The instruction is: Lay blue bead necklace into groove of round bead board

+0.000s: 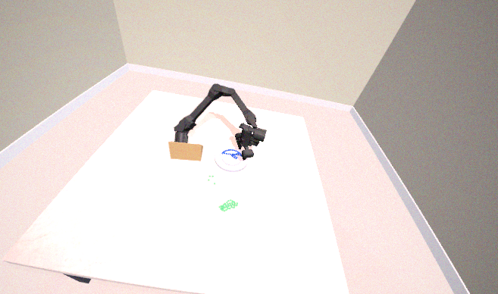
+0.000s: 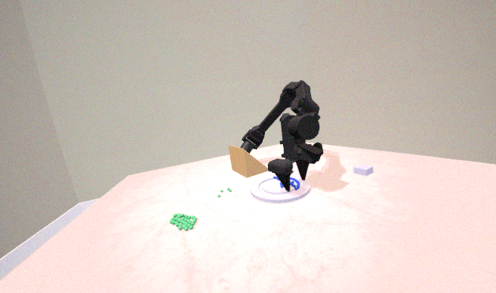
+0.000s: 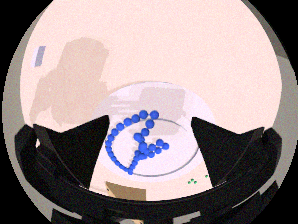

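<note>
The blue bead necklace lies on the round white bead board. Part of it follows a curve and part lies bunched across the board's middle. My gripper is open, just above the board's far side. The necklace lies between and below the spread fingers, free of them. One finger hides part of the necklace in the exterior view.
A tan wedge-shaped block stands by the arm's base, left of the board. A heap of green beads and a few loose green beads lie nearer the front. A small pale block lies to the right.
</note>
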`<state>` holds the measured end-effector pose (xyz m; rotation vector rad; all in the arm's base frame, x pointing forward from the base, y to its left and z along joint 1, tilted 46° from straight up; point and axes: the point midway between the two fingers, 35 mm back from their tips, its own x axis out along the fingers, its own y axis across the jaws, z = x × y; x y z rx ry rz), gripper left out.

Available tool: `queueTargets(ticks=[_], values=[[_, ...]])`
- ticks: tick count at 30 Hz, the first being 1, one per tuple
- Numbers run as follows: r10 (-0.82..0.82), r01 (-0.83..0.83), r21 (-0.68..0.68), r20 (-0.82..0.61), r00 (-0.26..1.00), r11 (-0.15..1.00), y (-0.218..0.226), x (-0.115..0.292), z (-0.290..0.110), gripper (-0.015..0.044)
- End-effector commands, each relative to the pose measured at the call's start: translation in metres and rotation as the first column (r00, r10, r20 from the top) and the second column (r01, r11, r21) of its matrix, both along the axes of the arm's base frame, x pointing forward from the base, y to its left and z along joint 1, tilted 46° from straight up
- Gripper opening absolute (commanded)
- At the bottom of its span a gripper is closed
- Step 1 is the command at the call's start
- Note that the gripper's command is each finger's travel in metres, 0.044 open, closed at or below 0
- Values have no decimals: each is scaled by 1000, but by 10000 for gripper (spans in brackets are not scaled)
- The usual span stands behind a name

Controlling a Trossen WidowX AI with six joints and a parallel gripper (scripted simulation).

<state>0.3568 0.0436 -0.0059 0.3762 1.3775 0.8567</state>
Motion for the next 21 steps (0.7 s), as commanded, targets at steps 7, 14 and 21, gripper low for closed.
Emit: queueTargets(ticks=[7, 14, 21], values=[[-4, 4, -3, 7, 1000, 1000, -5, 0, 5, 440], [-4, 4, -3, 7, 1000, 1000, -5, 0, 5, 440], [-61, 61, -8, -52, 997, 998, -9, -10, 8, 361]])
